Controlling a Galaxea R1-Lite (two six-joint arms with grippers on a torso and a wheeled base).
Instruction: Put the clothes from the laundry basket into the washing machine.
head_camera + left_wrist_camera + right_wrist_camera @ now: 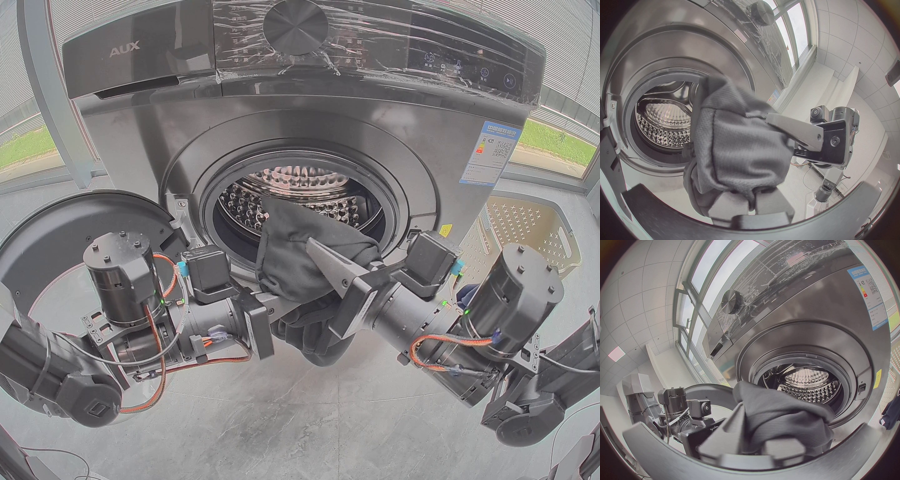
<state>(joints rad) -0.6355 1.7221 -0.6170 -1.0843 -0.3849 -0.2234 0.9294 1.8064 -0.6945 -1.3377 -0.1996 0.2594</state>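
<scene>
left claw (750,203): clenched on the lower edge of a dark grey cloth garment (737,147).
right claw (756,440): clenched on the same garment from the other side, one light grey finger (331,265) lying on top of the cloth.
garment: bunched between the two claws, with a fold hanging under them above the grey tiled floor (300,425).
door: the round dark grey door (56,237) stands open, beside the left claw on its outer side.
washing machine: the dark grey metal front-loading washing machine (387,119) is just beyond both claws. The garment is in front of its open mouth, and I cannot tell if it touches the rim.
drum: the shiny perforated steel drum (294,178) is behind the garment.
basket: the beige perforated plastic laundry basket (531,228) is beyond the right claw, beside the machine.
</scene>
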